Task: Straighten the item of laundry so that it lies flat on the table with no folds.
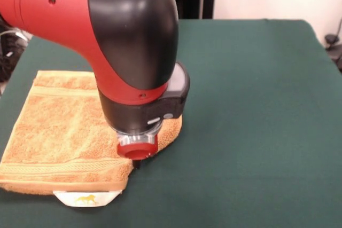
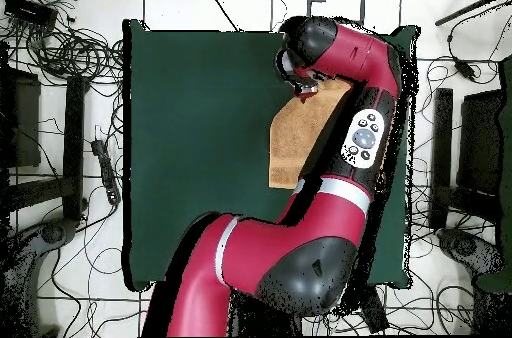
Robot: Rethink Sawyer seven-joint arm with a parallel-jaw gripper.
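Observation:
The item of laundry [image 1: 59,126], an orange-tan terry towel, lies folded over on the left part of the dark green table [image 1: 256,105]. Stripe bands run near its far and near ends, and a white tag [image 1: 85,199] sticks out at its near edge. My gripper [image 1: 137,163] comes down at the towel's right near corner, right at the cloth's edge; only a dark tip shows under the red wrist ring. From overhead the towel [image 2: 298,139] is partly hidden by the arm, and the gripper [image 2: 306,92] sits at its far corner.
The red and black arm [image 2: 355,154] crosses over the towel's right side in the overhead view. Green table cloth [image 2: 200,134] stretches wide to one side of the towel. Cables and stands [image 2: 60,44] lie on the floor around the table.

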